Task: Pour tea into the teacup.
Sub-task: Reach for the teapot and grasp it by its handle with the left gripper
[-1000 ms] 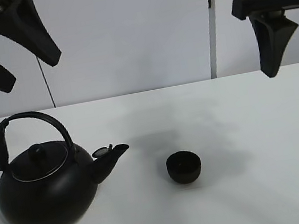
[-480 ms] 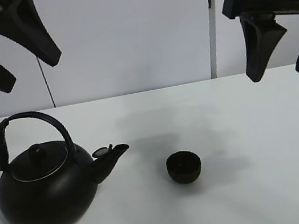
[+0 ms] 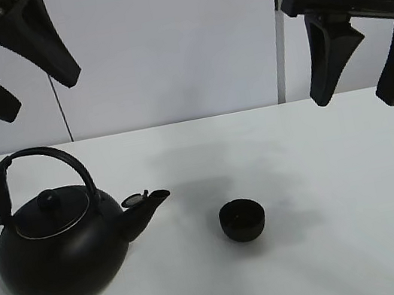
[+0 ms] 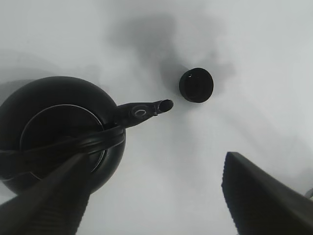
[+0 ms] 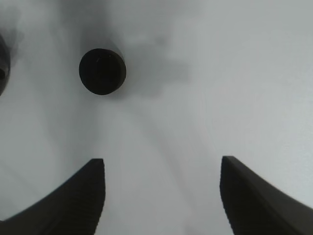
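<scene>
The teacup (image 3: 242, 219) is a small round bowl-shaped cup, matte black, without a handle, with a thick rim and a dark hollow. It stands upright on the smooth white table (image 3: 366, 240), which carries soft grey shadows around it. In the high view the cup sits at about 5 o'clock from the picture's centre.

At 9 o'clock from the cup, apart from it, stands the kettle (image 3: 58, 248). It is large and squat, with a dull black rounded body, a flat lid ringed by a thin bright metal edge, a round knob, and an arched handle with a thicker grip on 1 side. Its short tapered spout (image 3: 146, 206) points toward the cup at 3 o'clock, and a gap of bare table lies between spout and cup.

The left gripper (image 3: 43, 98) hangs high above the kettle. Its 2 broad black ribbed fingers (image 4: 49, 205) are spread wide and hold nothing. The cup lies well apart from it, at about 4 o'clock and far below.

The right gripper (image 3: 354, 99) is also raised well clear of the table, its 2 wedge-shaped black fingers (image 5: 73, 196) parted wide and empty. The cup (image 5: 102, 71) lies at roughly 7 o'clock from it in the high view, down on the table, not between the fingers and touching neither
</scene>
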Robot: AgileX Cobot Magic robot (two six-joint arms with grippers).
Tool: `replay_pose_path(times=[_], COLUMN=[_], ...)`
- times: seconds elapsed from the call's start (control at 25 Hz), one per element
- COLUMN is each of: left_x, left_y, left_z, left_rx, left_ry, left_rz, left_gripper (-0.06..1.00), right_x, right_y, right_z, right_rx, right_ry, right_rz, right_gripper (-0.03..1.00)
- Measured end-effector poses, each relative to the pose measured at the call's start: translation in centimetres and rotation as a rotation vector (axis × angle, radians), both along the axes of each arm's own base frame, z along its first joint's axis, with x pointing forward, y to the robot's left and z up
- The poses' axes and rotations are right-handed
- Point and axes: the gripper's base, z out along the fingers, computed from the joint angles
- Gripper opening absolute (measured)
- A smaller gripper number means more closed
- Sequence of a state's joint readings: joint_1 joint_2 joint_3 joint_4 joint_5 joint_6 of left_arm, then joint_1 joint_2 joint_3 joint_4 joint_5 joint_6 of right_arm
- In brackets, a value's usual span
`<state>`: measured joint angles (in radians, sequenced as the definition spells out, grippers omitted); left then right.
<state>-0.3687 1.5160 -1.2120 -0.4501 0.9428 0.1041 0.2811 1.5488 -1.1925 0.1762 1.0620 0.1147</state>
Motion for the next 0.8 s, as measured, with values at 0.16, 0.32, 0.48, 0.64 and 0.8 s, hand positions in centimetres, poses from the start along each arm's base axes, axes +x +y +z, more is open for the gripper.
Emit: replay_pose_path(times=[0.16,0.32,0.48,0.64,0.8], left_x=[0.0,0.0,0.0,0.12,0.72], left_y=[0.0,0.0,0.0,0.05,0.03], left_z=[0.0,0.0,0.0,0.01,0.24], left_rx=[0.0,0.0,0.0,0.007,-0.004], left_ry=[0.0,0.0,0.0,-0.018,-0.082], left_rz=[0.0,0.0,0.0,-0.003,0.024], left_gripper=[0.54,0.54,0.54,0.54,0.54], right_x=[0.0,0.0,0.0,0.0,0.0], right_y=[0.0,0.0,0.0,0.0,0.0], right_z=[0.0,0.0,0.0,0.0,0.0], right_rx=[-0.001,-0.001,-0.001,-0.001,-0.001], right_ry=[-0.001,-0.001,-0.001,-0.001,-0.001], right_rz=[0.003,0.004,0.006,0.006,0.006], right_gripper=[0.46,0.46,0.46,0.46,0.46])
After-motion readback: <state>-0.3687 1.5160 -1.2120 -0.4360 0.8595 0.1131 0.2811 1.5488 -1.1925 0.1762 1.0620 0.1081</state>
